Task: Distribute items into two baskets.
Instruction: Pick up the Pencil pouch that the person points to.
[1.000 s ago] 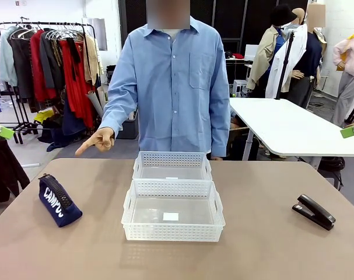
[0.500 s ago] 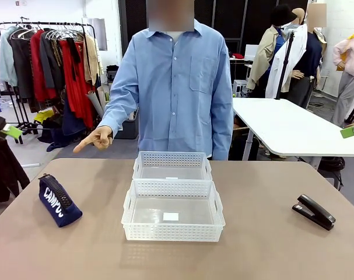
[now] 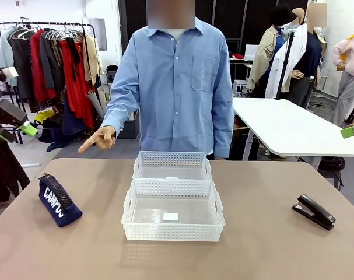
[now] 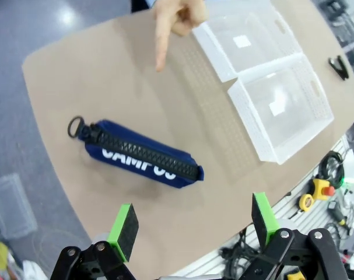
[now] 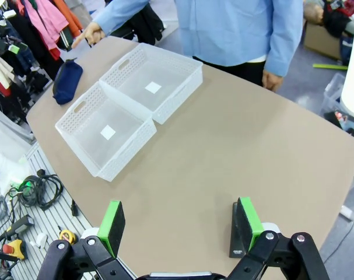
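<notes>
The navy zip pouch (image 3: 59, 200) with white lettering lies at the table's left; the person's hand (image 3: 98, 140) points a finger toward it. In the left wrist view my open left gripper (image 4: 194, 219) hovers high above the pouch (image 4: 139, 154), nothing between its fingers. In the front view, the left gripper (image 3: 18, 114) hangs at the left edge. The black stapler (image 3: 314, 211) lies at the right. In the right wrist view my open right gripper (image 5: 179, 221) hangs above the stapler (image 5: 235, 238), which is partly hidden behind one finger. Two white baskets stand mid-table, one nearer me, the other (image 3: 172, 165) behind it; both are empty.
The person in a blue shirt (image 3: 177, 87) stands at the far edge behind the baskets. A white table (image 3: 287, 125) stands behind at the right, and a clothes rack (image 3: 48, 58) at the left. Bare tabletop surrounds the baskets.
My left gripper has swung further into the front view at the left edge. The pouch, stapler and baskets have not moved; the pointing hand barely shifted.
</notes>
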Robot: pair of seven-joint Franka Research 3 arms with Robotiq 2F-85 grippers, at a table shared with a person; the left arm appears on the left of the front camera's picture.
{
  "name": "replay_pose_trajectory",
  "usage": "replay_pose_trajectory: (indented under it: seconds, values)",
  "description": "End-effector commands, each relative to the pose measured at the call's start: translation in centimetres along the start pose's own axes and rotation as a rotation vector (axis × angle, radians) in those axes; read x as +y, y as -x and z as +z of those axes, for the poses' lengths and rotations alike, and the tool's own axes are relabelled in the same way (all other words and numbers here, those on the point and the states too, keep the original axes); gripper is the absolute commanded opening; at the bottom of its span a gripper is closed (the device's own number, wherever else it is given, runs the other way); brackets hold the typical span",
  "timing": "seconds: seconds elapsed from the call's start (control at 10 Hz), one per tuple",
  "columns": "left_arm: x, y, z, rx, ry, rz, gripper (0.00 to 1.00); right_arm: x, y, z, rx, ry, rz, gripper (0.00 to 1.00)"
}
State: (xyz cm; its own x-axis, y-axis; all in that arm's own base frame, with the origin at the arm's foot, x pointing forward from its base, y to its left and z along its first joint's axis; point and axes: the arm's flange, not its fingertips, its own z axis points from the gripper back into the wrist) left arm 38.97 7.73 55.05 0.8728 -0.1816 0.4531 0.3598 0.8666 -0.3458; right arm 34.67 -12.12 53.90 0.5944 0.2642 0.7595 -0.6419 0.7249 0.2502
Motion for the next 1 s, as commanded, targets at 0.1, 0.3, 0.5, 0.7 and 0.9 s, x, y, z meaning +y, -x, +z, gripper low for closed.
replay_pose_trajectory:
  seconds: [0.1,0.3,0.5,0.7,0.9]
  values:
    - [-1.1,-0.4,-0.4,0.091,-0.074,0.212,1.0,-0.2,-0.1,0.0,-0.028,-0.017,0.018,1.0]
    - [-1.8,-1.1,-2.1,0.136,-0.125,0.368,1.0,-0.2,-0.1,0.0,-0.028,-0.017,0.018,1.0]
    - [-1.1,-2.2,-4.4,0.158,-0.213,0.54,1.0,-0.2,-0.1,0.0,-0.028,-0.017,0.018,1.0]
    - [0.0,-3.4,-7.2,0.191,-0.303,0.674,1.0,-0.2,-0.1,0.0,-0.028,-0.017,0.018,1.0]
    - [0.9,-4.2,-9.2,0.194,-0.348,0.745,1.0,-0.2,-0.1,0.0,-0.028,-0.017,0.018,1.0]
